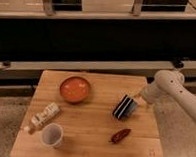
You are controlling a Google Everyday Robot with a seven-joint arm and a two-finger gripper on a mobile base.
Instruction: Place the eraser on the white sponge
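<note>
This may be just after the placing. The gripper [137,98] sits well to the right of the orange bowl [75,89], at the end of the white arm [177,93] that reaches in over the table [88,126] from that side. The eraser [123,106], a dark striped block, lies tilted at the gripper's lower left, right of the bowl and slightly further forward. Just beside the eraser, on the side away from the bowl, a pale patch shows; I take it for the white sponge [132,110], though I am not certain.

If that is right, the next move calls for little travel. I would make sure the gripper is open, then lift it straight up so the eraser is not dragged off.

Much is hard to make out. I cannot tell whether the gripper has hold of the eraser or only rests against it. I also cannot tell whether the eraser lies on the sponge, on the wood, or hangs above both. The sponge is mostly covered. The arm is cut off at the right edge, and the base is out of view.
</note>
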